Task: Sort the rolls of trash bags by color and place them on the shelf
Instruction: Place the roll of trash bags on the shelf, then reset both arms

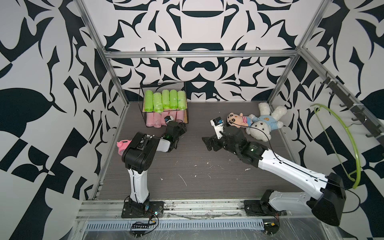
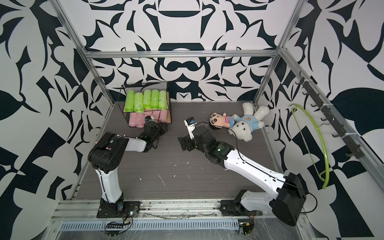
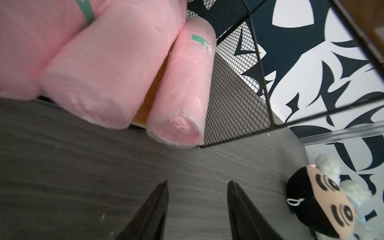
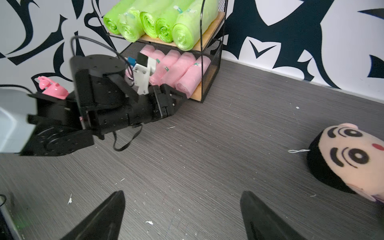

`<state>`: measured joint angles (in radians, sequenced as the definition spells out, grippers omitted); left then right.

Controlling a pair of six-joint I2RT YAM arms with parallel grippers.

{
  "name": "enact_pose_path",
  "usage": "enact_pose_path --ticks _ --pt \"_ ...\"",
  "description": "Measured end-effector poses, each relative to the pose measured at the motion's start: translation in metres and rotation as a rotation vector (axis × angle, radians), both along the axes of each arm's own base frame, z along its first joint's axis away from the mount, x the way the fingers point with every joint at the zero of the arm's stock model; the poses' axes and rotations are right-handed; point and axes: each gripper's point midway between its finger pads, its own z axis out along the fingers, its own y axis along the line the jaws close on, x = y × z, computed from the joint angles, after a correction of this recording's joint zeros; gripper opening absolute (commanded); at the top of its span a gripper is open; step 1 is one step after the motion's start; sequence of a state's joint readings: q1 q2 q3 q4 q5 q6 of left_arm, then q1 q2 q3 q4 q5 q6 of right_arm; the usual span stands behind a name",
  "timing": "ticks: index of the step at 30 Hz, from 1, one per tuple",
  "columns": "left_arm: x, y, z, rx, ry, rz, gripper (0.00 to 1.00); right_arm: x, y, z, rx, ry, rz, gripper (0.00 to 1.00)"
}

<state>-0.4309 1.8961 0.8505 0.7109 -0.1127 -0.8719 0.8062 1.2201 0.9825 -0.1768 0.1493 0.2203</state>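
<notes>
Just ahead of left gripper (image 3: pixel 198 181), parted and empty: pink rolls (image 3: pixel 180 89), end-on, on shelf's (image 4: pixel 209 37) lower tier. Farther off: right gripper (image 4: pixel 183 191), wide open, empty.

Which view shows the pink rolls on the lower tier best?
Right wrist: all five pink rolls lie side by side on the shelf. Left wrist shows a few, close and blurred. In both top views only their front ends show.

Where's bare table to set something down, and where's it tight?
Free: the table in front, between the arm bases, and the strip between shelf and plush toys. Crowded: both shelf tiers are full; the left end effector hangs at the lower one.
</notes>
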Motion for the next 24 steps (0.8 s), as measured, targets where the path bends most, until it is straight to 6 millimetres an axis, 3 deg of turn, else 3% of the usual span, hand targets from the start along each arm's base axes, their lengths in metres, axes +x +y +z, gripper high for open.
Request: enact_pose_path --ticks 6,10,17,20,24 --pt "-0.038 -0.002 0.038 -0.002 -0.037 -0.07 0.66 0.009 -0.031 0.005 -0.097 -0.059 -0.095 0.95" --pt "-0.06 0.011 0.06 0.066 -0.052 -0.085 0.73 0.018 -0.066 0.017 -0.165 -0.118 -0.2 0.97" --pt "-0.094 0.056 0.121 0.276 -0.16 -0.026 0.84 0.036 -0.138 0.022 -0.27 -0.175 -0.418 0.99" --pt "-0.105 0.079 0.142 0.394 -0.211 0.025 0.98 0.04 -0.172 0.011 -0.318 -0.165 -0.513 0.99" --pt "-0.113 0.112 0.151 0.552 -0.229 0.102 1.0 0.042 -0.211 -0.01 -0.378 -0.152 -0.62 1.0"
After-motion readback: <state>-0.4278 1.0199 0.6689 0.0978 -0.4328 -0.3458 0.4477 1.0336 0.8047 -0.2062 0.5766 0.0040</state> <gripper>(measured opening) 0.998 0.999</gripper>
